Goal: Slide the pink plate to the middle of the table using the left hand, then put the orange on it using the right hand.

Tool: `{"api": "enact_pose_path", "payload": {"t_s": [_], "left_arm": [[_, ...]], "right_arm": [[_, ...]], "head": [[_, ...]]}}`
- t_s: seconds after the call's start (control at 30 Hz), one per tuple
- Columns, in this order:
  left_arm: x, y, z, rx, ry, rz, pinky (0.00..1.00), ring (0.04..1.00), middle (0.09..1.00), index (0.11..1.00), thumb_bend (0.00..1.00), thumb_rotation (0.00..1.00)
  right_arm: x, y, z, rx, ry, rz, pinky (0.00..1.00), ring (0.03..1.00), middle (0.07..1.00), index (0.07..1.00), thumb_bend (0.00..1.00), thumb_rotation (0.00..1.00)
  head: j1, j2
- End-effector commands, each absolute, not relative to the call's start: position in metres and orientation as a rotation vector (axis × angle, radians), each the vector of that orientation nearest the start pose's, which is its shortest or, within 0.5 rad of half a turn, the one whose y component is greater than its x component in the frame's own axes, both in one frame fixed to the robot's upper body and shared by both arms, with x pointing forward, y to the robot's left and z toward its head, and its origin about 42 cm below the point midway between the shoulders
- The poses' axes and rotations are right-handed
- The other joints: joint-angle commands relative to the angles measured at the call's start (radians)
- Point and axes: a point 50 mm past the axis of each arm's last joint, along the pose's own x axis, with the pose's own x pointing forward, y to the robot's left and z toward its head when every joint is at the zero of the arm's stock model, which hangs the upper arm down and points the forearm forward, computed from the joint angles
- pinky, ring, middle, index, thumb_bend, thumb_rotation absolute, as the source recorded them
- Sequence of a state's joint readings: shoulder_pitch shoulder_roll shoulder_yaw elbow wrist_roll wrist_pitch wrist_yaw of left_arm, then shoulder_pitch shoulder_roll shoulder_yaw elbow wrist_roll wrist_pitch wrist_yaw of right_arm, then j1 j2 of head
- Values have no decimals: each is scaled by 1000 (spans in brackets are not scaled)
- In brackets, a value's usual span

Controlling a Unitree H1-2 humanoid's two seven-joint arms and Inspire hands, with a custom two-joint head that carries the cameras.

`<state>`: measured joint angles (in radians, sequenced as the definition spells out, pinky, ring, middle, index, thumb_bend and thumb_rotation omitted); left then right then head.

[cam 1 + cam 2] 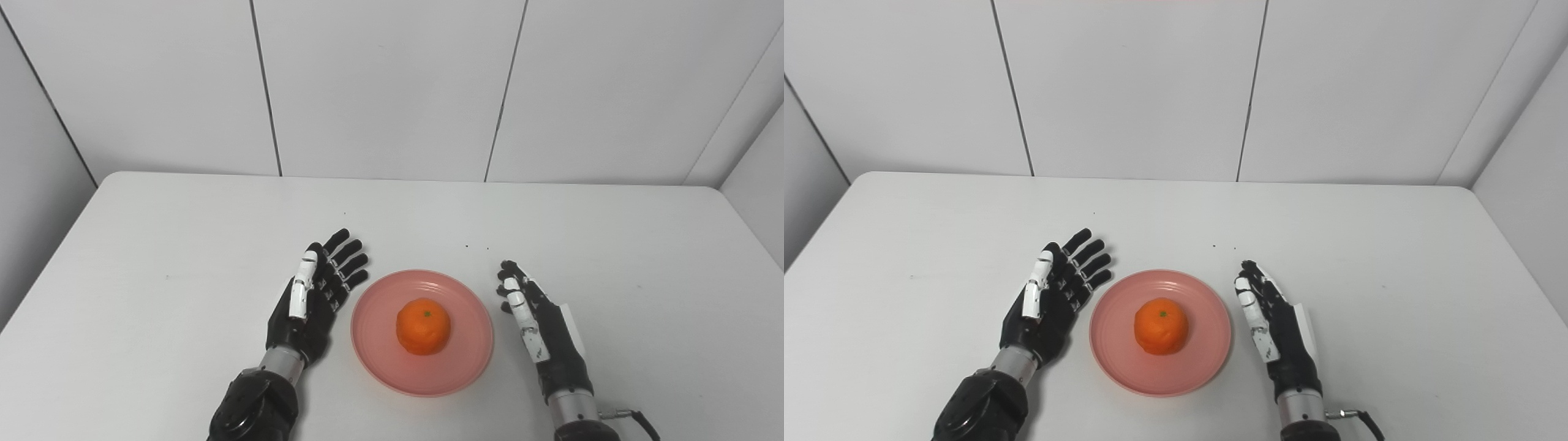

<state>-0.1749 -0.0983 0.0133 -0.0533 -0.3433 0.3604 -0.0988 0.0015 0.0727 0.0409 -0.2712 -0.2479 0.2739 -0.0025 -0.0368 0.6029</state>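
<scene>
Left eye view: orange [423,326] sits on pink plate [380,361]; left hand [313,294] spread empty, right hand [539,321] seemingly too (edge-on).

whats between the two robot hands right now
The pink plate with the orange on it lies between the left robot hand and right robot hand, in both views.

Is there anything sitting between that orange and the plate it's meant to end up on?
Nothing visible. The orange already rests on the pink plate, with the left hand and right hand open beside it.
</scene>
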Motion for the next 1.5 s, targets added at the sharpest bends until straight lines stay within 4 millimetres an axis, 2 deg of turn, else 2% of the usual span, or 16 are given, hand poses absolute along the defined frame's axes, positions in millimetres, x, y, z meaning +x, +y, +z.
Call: {"api": "enact_pose_path", "payload": {"t_s": [0.0,0.33,0.67,1.47], "left_arm": [[325,155,129,-414,181,-229,860,859,866,854,359,1000],[326,155,130,-423,179,-220,857,860,868,856,361,1000],[327,157,127,-413,175,-212,858,860,867,856,361,1000],[327,158,126,-411,164,-210,859,861,873,861,359,1000]], "right_arm": [[280,-181,157,-148,-29,-36,811,848,865,860,311,1000],[284,-186,150,-140,-6,-41,803,844,866,860,280,1000],[288,-188,141,-131,-16,-45,807,841,864,861,259,1000],[288,-186,140,-126,-52,-59,804,837,857,857,233,1000]], "head": [[2,-2],[4,9],[4,-5],[-6,-13]]}}
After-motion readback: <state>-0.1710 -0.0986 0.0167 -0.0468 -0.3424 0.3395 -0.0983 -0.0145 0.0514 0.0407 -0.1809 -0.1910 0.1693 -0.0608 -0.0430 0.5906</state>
